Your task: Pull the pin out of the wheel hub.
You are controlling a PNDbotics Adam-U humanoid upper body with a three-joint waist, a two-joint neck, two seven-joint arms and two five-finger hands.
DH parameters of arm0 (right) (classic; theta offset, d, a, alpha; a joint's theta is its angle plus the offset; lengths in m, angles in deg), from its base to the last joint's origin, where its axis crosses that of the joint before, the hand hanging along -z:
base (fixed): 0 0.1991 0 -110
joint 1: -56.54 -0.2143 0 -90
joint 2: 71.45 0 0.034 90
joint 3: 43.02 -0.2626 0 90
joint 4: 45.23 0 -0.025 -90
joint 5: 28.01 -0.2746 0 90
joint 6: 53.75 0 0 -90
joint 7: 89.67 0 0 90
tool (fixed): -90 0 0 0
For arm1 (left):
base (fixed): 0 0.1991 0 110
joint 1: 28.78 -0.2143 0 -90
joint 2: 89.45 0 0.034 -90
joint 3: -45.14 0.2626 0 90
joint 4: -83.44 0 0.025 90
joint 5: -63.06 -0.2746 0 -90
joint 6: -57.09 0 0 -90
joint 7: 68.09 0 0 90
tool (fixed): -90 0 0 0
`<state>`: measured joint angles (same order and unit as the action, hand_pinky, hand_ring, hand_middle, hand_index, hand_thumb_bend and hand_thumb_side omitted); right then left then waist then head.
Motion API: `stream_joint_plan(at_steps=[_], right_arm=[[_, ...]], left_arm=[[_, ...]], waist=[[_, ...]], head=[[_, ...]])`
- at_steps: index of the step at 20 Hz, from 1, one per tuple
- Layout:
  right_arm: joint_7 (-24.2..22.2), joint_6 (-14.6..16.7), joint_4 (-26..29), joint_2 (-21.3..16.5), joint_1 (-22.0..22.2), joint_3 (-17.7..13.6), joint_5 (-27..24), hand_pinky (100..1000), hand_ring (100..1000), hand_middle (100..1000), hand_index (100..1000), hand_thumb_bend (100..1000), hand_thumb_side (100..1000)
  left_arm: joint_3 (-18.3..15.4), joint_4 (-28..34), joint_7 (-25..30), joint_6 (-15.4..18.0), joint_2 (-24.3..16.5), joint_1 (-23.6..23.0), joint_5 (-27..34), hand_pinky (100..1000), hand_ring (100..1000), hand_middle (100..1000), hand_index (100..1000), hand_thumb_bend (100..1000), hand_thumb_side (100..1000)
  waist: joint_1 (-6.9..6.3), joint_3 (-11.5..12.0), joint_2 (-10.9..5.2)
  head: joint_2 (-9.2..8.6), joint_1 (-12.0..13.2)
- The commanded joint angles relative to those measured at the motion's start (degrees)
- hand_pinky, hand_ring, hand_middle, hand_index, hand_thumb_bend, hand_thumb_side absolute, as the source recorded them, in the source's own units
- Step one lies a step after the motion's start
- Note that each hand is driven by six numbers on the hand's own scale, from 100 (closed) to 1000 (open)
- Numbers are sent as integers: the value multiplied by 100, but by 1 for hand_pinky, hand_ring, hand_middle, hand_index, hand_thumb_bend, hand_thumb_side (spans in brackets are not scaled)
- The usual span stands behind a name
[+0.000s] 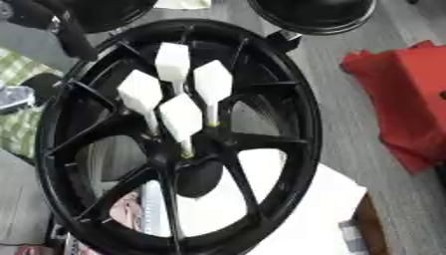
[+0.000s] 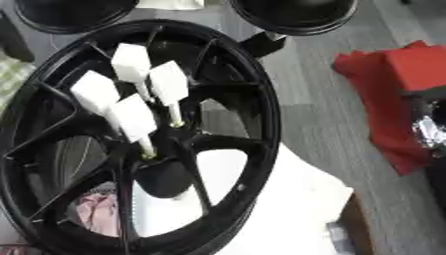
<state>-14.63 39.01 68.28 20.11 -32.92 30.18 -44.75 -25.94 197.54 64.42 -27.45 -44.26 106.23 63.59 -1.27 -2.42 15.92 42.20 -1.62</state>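
A black spoked wheel (image 1: 300, 124) stands tilted and fills most of both views. Several white pins with broad cube-shaped heads and thin stems stick out of its hub (image 1: 174, 162). The nearest pin (image 1: 181, 119) ends in a yellowish tip at the hub's middle; another pin (image 1: 212, 84) stands just right of it. A black arm (image 1: 65, 30) with a silver joint comes in from the upper left and ends at the wheel's rim; its hand is in view. At the right edge a black and silver part (image 2: 428, 124), perhaps my right hand, shows apart from the wheel.
A red cloth (image 1: 405, 99) lies on the grey floor at the right. Two black round objects (image 2: 296, 12) sit beyond the wheel. A white sheet (image 1: 322, 209) lies under the wheel's lower right. Green checked fabric (image 1: 17, 69) is at the left.
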Motion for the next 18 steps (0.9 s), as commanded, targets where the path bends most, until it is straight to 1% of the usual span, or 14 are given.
stream_joint_plan(at_steps=[1, 2, 5, 8, 11, 13, 14, 16, 18], right_arm=[[-39, 14, 108, -157, -10, -5, 29, 973, 758, 506, 591, 167, 146], [-43, 13, 108, -156, -9, -3, 29, 973, 758, 506, 591, 166, 146], [-56, 4, 108, -148, -6, 3, 31, 973, 758, 506, 591, 165, 148], [-65, -6, 108, -140, -4, 5, 33, 974, 758, 506, 591, 164, 148], [-74, -12, 108, -134, -2, 5, 33, 974, 758, 506, 591, 162, 149], [-76, -20, 108, -128, 0, 2, 35, 974, 758, 506, 591, 161, 149], [-79, -25, 108, -126, 0, 2, 37, 974, 758, 506, 591, 161, 149], [-87, -35, 108, -122, -4, 4, 39, 974, 758, 506, 591, 160, 150], [-95, -43, 108, -119, -10, 7, 38, 974, 758, 506, 591, 159, 151]], left_arm=[[124, -24, 159, -195, 57, 271, 17, 860, 785, 774, 905, 100, 661], [190, -62, 220, -254, 121, 358, 24, 864, 787, 775, 907, 100, 658], [378, -189, 412, -427, 316, 608, 34, 870, 788, 773, 910, 100, 567], [528, -326, 614, -525, 498, 820, 2, 877, 798, 783, 924, 100, 522], [617, -454, 795, -545, 641, 981, -99, 882, 802, 777, 932, 100, 535], [636, -506, 891, -507, 698, 1042, -163, 886, 809, 782, 934, 103, 569], [645, -526, 919, -478, 720, 1066, -198, 890, 815, 786, 935, 135, 597], [675, -575, 940, -424, 766, 1103, -252, 894, 825, 798, 939, 172, 634], [703, -637, 945, -381, 818, 1142, -300, 897, 831, 804, 936, 183, 655]], waist=[[11, -8, -115], [12, -9, -116], [16, -19, -118], [19, -28, -122], [19, -37, -124], [17, -38, -122], [16, -38, -121], [13, -40, -120], [12, -45, -119]], head=[[-60, 8], [-63, 10], [-71, 26], [-85, 40], [-90, 53], [-93, 56], [-92, 59], [-89, 65], [-94, 70]])
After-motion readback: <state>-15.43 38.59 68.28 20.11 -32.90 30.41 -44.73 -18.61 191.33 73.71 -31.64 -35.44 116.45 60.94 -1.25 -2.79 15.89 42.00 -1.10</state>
